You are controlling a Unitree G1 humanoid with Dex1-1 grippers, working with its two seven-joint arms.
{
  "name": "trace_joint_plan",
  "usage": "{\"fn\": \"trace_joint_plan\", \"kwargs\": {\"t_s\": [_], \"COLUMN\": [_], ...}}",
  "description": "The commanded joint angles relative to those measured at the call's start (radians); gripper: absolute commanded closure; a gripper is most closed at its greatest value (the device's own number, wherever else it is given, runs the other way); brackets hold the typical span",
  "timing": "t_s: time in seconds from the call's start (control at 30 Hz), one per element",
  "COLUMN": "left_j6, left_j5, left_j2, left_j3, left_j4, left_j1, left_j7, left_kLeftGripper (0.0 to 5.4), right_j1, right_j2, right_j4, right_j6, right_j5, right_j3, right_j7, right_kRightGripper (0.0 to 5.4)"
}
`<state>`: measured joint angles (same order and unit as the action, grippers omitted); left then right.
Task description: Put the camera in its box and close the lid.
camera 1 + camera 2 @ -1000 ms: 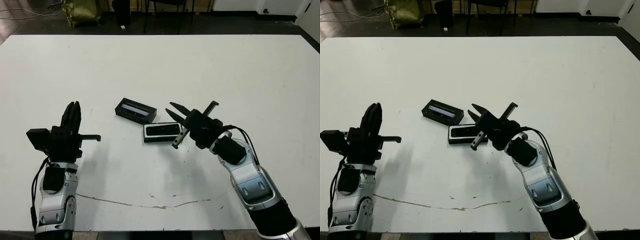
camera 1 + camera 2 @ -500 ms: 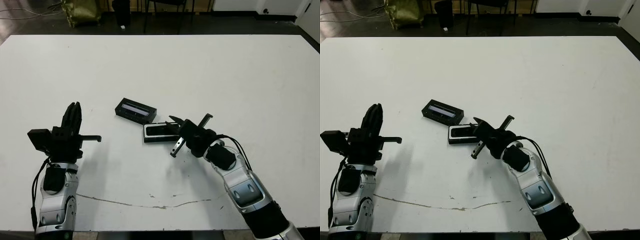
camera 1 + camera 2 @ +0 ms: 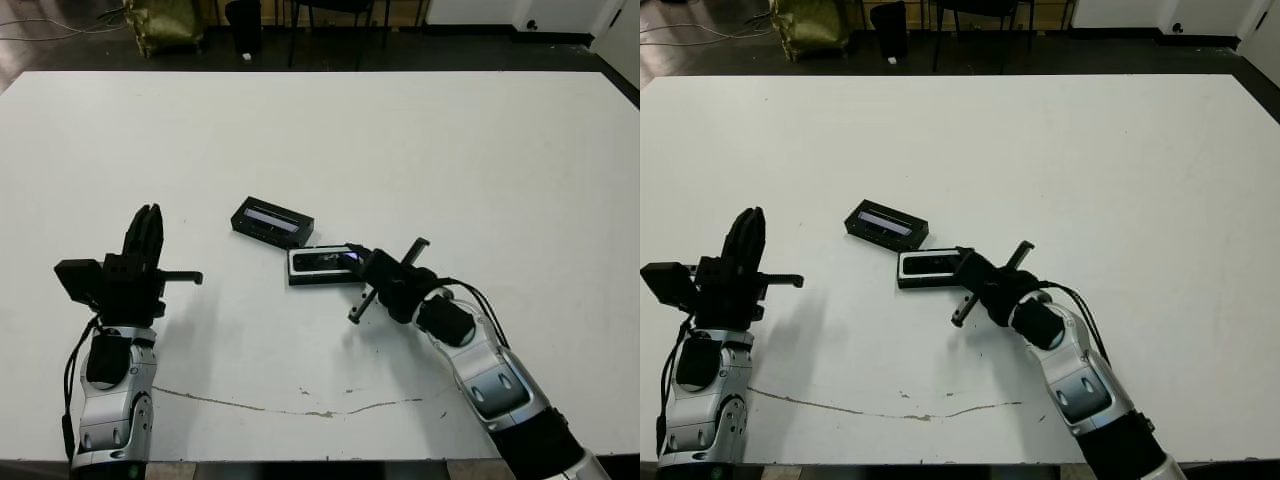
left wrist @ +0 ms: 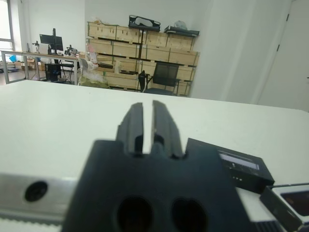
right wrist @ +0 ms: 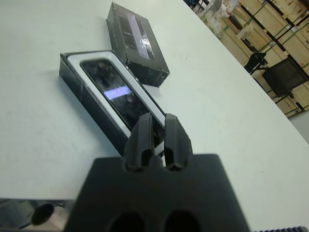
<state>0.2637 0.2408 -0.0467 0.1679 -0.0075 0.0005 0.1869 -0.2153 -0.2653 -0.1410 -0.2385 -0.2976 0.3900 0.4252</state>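
camera (image 5: 116,94): glossy black bar, lying flat inside the box
box (image 5: 91,118): black tray, white lining
lid (image 5: 136,43): off, touching the box's corner
right gripper (image 5: 159,135): fingers pressed together at the box's end
left gripper (image 4: 144,126): fingers together too

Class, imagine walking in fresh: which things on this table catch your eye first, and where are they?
Mid-table, the camera lies inside the white-lined box. The lid rests on the table just beyond the box, not on it. The right gripper is at the box's near end, while the left gripper is raised far to the left.

white table (image 3: 480,150) bears the box (image 3: 300,272) and lid (image 3: 271,221)
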Motion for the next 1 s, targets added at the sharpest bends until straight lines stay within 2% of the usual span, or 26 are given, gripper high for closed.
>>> {"fn": "trace_joint_plan", "kwargs": {"t_s": [0.03,0.3,0.5,0.57,0.67,0.8,0.87,1.0], "left_j6": [0.004,-0.01,-0.002,0.017,-0.04,-0.153,-0.213,-0.305], "left_j5": [-0.015,0.01,-0.007,-0.028,-0.035,-0.042,-0.053,-0.105], "left_j2": [-0.007,-0.007,-0.024,-0.047,-0.112,-0.267,-0.357,-0.506], "left_j3": [-0.001,0.004,0.004,0.007,0.018,0.017,0.003,-0.099], "left_j4": [0.016,0.006,-0.005,-0.008,-0.06,-0.102,-0.073,0.136], "left_j1": [0.011,0.011,0.005,-0.01,-0.052,-0.155,-0.241,-0.504], "left_j7": [-0.004,0.006,0.007,0.012,0.027,0.116,0.186,0.39], "left_kLeftGripper": [5.4,5.4,5.4,5.4,5.4,5.4,5.4,5.4], "right_j1": [0.043,0.081,0.127,0.138,0.15,0.158,0.159,0.173], "right_j2": [-0.033,-0.064,-0.021,-0.007,0.007,0.009,0.005,-0.006], "right_j4": [-0.02,-0.109,-0.132,-0.147,-0.186,-0.212,-0.227,-0.265], "right_j6": [-0.07,-0.074,0.081,0.106,0.087,0.085,0.064,0.026], "right_j5": [0.0,0.051,0.206,0.262,0.379,0.506,0.554,0.6], "right_j3": [-0.004,-0.088,-0.217,-0.254,-0.314,-0.361,-0.373,-0.38], "right_j7": [0.037,0.046,0.011,0.005,0.026,0.056,0.065,0.055], "right_kRightGripper": [5.39,5.39,5.39,5.39,5.39,5.39,5.39,5.39]}}
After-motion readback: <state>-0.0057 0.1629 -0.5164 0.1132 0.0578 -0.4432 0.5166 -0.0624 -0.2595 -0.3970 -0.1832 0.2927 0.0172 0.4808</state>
